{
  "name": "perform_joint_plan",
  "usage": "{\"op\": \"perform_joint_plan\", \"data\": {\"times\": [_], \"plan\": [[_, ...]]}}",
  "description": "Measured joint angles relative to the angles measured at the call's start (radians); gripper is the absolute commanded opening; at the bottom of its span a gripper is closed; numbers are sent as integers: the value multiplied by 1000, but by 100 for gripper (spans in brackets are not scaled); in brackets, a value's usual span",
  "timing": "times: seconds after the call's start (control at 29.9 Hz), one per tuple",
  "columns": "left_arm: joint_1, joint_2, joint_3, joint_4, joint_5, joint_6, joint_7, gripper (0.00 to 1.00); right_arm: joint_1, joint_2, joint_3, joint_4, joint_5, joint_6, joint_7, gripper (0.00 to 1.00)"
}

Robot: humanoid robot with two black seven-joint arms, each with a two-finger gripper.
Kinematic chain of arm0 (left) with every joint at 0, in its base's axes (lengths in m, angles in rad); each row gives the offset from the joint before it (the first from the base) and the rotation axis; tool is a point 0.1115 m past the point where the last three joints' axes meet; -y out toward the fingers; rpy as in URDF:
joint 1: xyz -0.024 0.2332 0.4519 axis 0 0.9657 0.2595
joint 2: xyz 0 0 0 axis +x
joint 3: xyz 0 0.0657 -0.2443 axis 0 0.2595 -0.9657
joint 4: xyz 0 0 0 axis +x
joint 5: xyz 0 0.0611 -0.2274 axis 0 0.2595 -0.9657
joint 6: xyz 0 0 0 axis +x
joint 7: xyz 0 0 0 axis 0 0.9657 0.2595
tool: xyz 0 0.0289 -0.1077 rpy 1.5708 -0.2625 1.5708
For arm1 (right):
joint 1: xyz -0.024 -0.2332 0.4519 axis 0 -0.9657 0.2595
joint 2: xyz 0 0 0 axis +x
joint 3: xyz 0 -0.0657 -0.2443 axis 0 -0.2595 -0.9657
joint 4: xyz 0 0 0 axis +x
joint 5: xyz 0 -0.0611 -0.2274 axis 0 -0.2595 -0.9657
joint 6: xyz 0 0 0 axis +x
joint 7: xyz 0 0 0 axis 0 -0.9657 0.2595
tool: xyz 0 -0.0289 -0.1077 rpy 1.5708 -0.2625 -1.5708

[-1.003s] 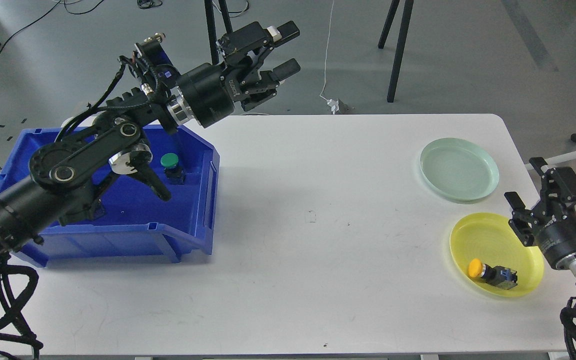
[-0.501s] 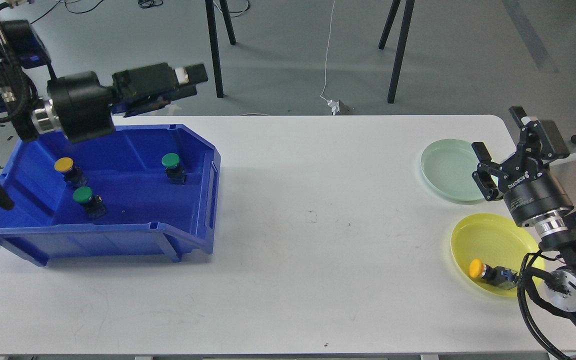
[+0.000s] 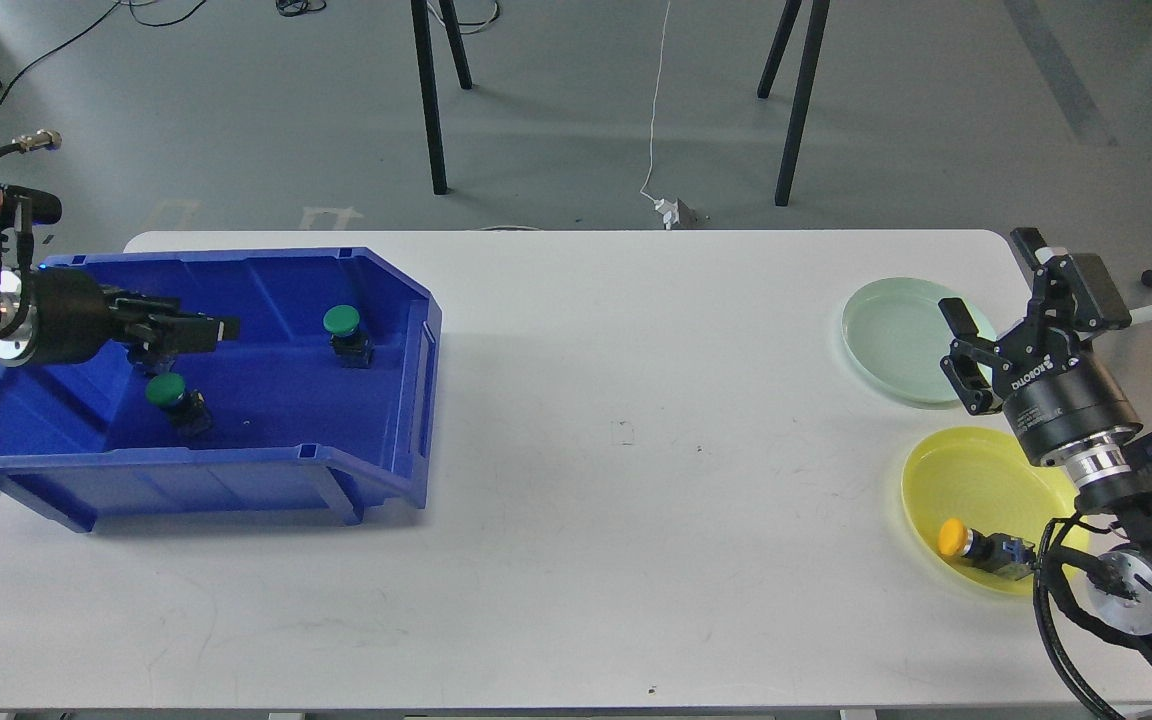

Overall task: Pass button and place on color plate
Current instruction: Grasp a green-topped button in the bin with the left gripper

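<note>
Nearest, at the front right of the white worktop (image 3: 576,520): a yellow plate (image 3: 976,475) holding a yellow-capped button (image 3: 976,545), lying on its side toward the plate's near edge, cap pointing left, dark body and blue rear end to the right. Partly overlapped on its right side by the right arm's wrist and cabling.

Just beyond, the right tool (image 3: 1021,300), raised above the worktop's right edge between the two plates, fingers spread apart and holding nothing, one tip over the rim of the pale green plate (image 3: 896,335). Green plate bare, sitting behind the yellow one and just apart from it.

On the left side, a blue bin (image 3: 266,470) with an angled open front, resting on the worktop. Inside: a green-capped button (image 3: 176,400) near the front left, upright on its dark base, and a second green-capped button (image 3: 344,332) farther back toward the right wall, also upright.

Over the bin's left rear part, the left tool (image 3: 198,331), reaching in steeply downward from the left and pointing right, low above the bin floor, just behind the nearer green button. Seen edge-on and dark, so cannot tell whether released or clenched.

Farthest back: grey floor with black stand legs (image 3: 431,95) and a white cable (image 3: 654,110).
</note>
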Motion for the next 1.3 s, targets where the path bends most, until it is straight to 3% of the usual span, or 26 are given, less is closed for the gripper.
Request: {"op": "perform_joint_plan", "data": {"times": [0.47,1.0,1.14,1.3], "plan": [[18,-76,73,184,19,19,0,82,-7,1,0,1,0,6,0,98],[64,-139,75,272,16,37,0,80,-20,-1,3,3,1,8,0,98],[67,-144,75,277,16,39,0,75,-22,-1,4,3,1,8,0,98],[67,-147,75,278,16,43,0,59,-22,-1,4,3,0,8,0,98]]}}
